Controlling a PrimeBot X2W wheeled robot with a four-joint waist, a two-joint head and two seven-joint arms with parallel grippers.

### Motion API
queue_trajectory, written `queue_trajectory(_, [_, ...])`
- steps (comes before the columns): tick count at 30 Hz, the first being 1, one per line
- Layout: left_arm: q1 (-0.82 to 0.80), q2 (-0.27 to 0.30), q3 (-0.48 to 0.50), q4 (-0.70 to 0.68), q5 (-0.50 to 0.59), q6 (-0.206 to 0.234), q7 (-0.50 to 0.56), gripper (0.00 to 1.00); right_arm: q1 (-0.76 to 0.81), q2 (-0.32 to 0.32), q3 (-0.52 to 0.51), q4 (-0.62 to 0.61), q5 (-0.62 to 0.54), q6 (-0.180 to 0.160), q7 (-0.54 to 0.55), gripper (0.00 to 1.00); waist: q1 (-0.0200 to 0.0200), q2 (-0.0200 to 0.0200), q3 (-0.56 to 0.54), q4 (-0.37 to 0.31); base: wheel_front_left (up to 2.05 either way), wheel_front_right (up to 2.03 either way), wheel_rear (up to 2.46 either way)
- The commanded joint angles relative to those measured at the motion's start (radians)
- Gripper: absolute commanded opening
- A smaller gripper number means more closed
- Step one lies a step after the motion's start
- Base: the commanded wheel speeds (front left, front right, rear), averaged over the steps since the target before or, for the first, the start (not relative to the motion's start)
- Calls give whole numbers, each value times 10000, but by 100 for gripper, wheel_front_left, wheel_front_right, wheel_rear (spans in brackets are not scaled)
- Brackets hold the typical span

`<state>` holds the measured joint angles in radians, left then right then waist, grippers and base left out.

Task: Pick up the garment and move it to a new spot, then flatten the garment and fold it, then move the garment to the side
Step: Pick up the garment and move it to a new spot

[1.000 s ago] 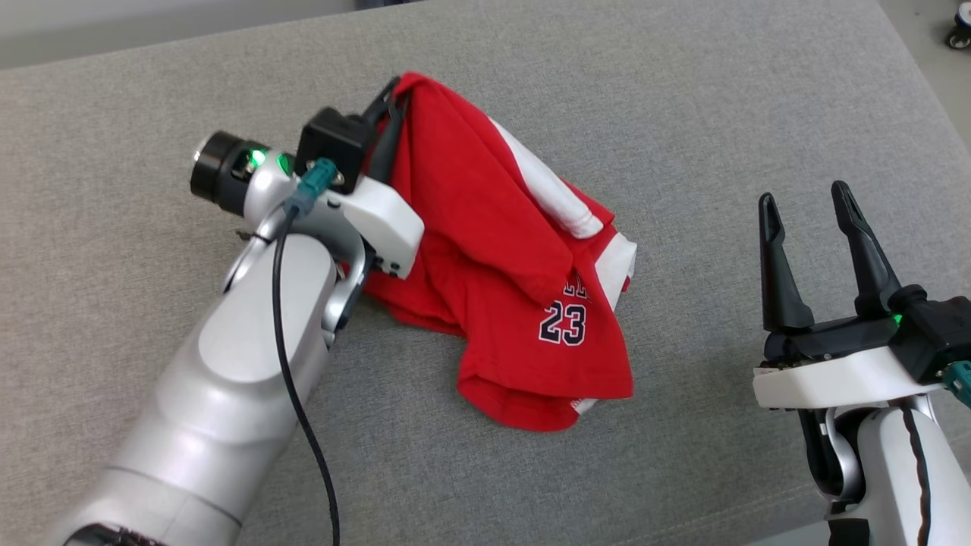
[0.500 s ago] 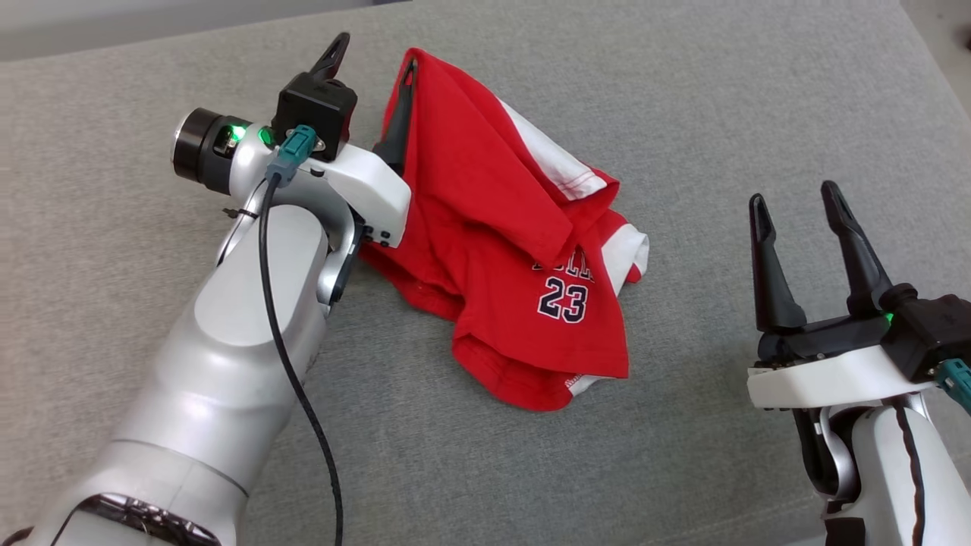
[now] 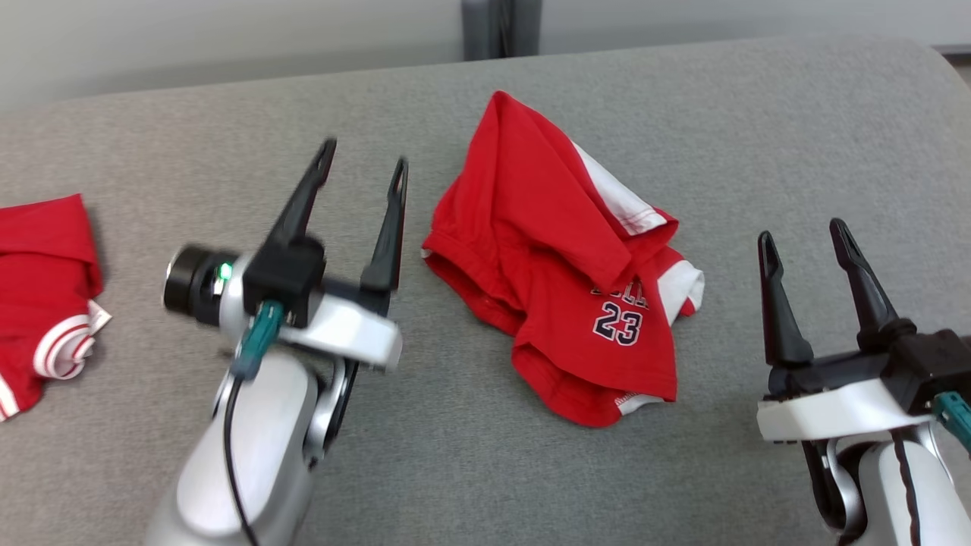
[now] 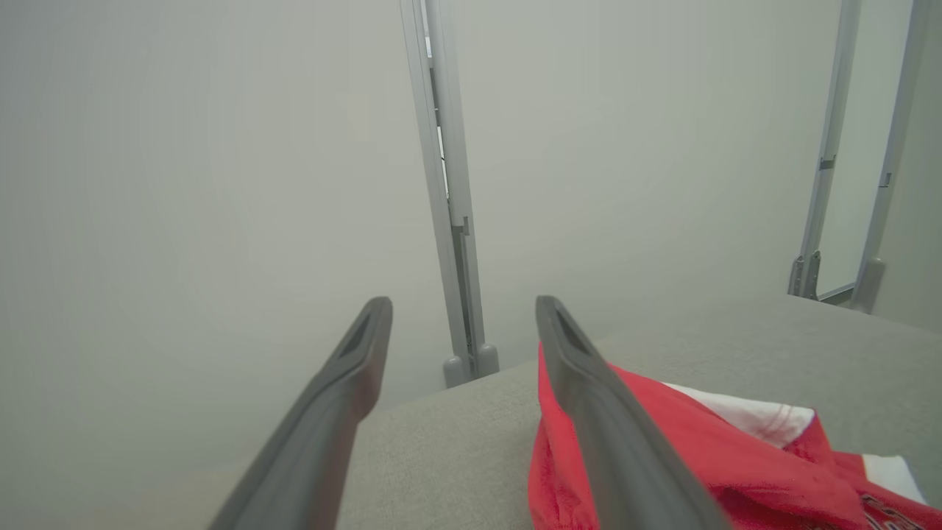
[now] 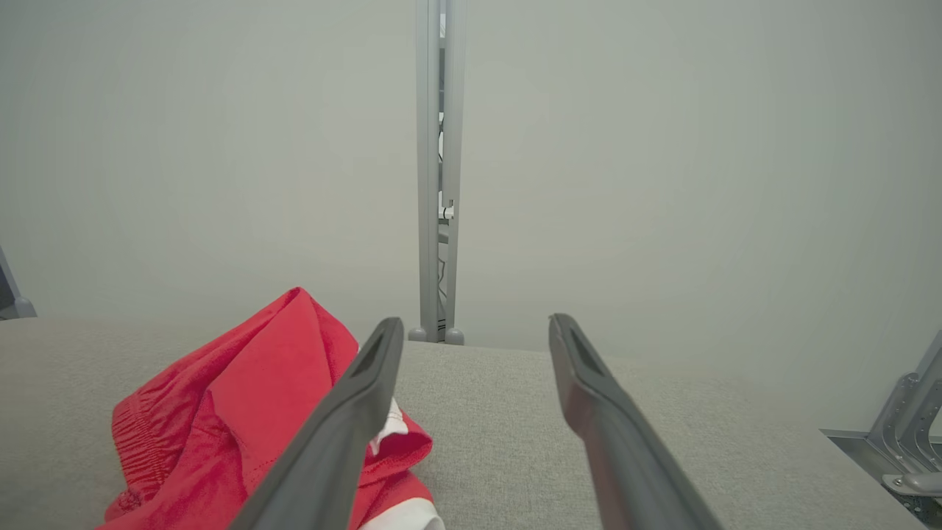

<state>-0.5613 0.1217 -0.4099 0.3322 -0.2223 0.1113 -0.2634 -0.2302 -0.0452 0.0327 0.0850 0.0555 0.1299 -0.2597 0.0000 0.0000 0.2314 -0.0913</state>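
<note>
Two digits, "23", dark navy edged in white, are the one legible mark: the head view shows them on the red garment, with a row of letters just above them tucked under a fold and unreadable; the garment lies crumpled, white panels showing, on the grey padded surface, right of centre, between the arms; the left gripper, blurred, stands just left of it, clear of the cloth, fingers spread wide around nothing; the right gripper stands well to the garment's right, equally wide and empty; a second red garment with white striped trim lies at the far left edge; a dark post rises behind the surface.

Left wrist view: the left gripper has its fingers parted with air between; one finger crosses in front of the garment; a sliver of dark lettering at the bottom right corner is too cut off to read; a pale wall, the post and a frame stand beyond.

Right wrist view: the right gripper gapes, holding nothing; the garment sits lower left, its gathered edge showing; a metal bracket sits lower right.
</note>
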Motion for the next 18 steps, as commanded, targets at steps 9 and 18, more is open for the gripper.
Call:
queue_trajectory(9, [3330, -270, 1243, -2285, 511, -100, -15, 100, 823, -60, 128, 95, -195, 16, -49, 100, 0, 0, -565, 659, 0, 0, 0])
queue_trajectory(18, [4483, -641, 1779, -2836, 928, -327, -16, 100, 1131, -62, 359, 283, -226, 16, -49, 100, 0, 0, -772, 810, 0, 0, 0])
